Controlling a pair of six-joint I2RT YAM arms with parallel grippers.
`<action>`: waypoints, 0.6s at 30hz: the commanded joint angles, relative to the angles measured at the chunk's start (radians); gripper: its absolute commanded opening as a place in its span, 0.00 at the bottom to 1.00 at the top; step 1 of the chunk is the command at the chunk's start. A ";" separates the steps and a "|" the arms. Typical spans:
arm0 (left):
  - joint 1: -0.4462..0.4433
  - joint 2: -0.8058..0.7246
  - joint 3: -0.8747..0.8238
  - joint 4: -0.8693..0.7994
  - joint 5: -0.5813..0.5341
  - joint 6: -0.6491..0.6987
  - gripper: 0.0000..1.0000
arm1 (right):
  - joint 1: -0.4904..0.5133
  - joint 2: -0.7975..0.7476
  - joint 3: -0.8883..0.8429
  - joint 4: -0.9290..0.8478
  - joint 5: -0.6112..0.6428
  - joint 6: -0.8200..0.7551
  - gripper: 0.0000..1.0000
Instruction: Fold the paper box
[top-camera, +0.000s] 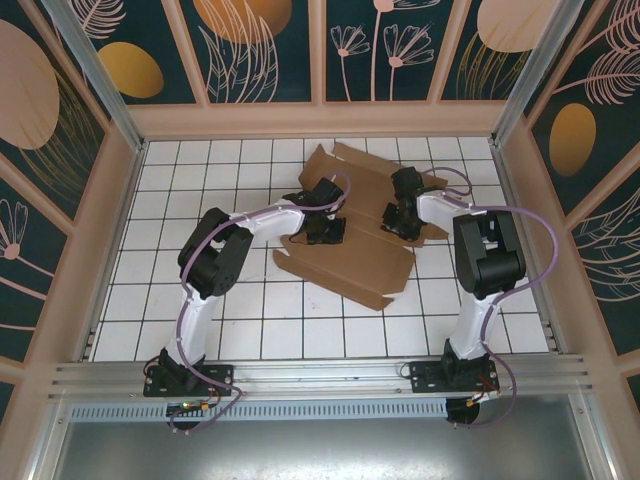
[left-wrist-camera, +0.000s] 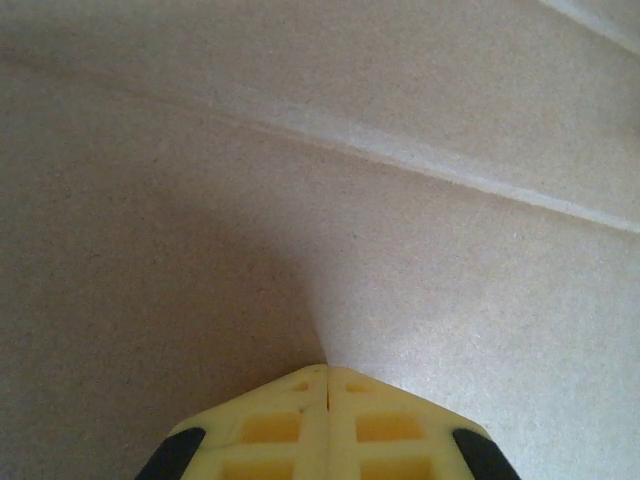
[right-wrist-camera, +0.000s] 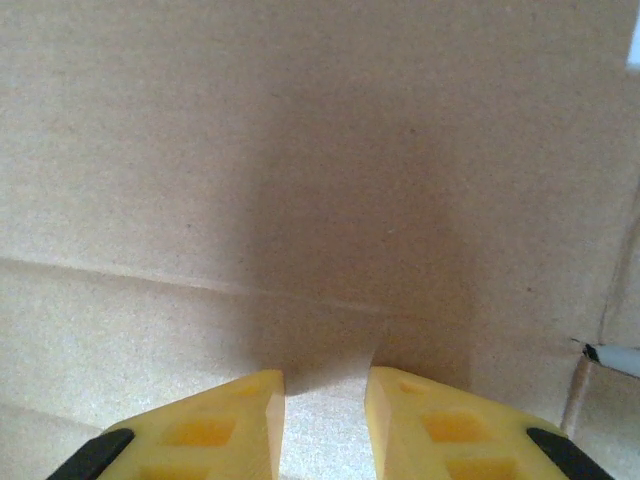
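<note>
While the paper box (top-camera: 345, 265) lay mostly flat in the middle of the table (top-camera: 200, 190), its flaps spread toward the far wall, the left tool (top-camera: 325, 232) was shut, tips together, pressing on a panel beside a crease. The right tool (top-camera: 400, 220) stood narrowly apart against the cardboard; whether it pinched a flap was unclear. This looked like an early fold. Next, one flap wanted lifting along its crease while the other tool pinned the base.
</note>
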 joint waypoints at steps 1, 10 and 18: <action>0.057 0.032 -0.037 -0.088 -0.109 0.005 0.00 | 0.044 -0.011 -0.054 -0.047 -0.011 -0.005 0.30; 0.198 -0.006 -0.092 -0.071 -0.174 0.009 0.00 | 0.230 -0.059 -0.036 0.079 -0.236 0.128 0.39; 0.245 -0.093 0.014 -0.061 -0.173 0.066 0.07 | 0.193 -0.250 -0.021 0.262 -0.243 0.120 0.65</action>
